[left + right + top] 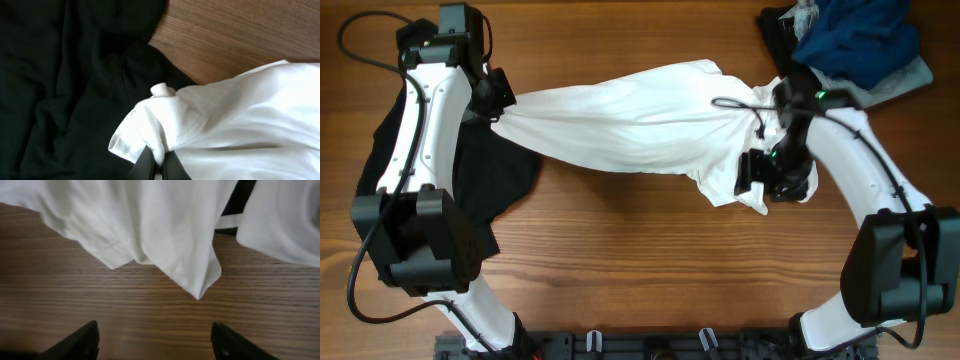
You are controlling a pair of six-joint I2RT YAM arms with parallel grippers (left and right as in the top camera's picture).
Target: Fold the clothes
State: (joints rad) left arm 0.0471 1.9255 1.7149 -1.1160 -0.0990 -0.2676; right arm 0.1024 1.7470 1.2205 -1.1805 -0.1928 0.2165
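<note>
Clamps the left gripper [158, 169] on a bunched edge of the white T-shirt [630, 125] near the far left corner, above a black garment [510, 175]. Spreads the right gripper [155, 344] wide over bare table [620, 270], grasping nothing. Stretches the T-shirt's long axis left to right along the far edge, toward a dark clothes pile [860, 40] in the far right corner.

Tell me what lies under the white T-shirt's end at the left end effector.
A black garment lies on the wooden table beneath the white T-shirt bunched in the left end effector. The shirt covers whatever lies directly below it.
</note>
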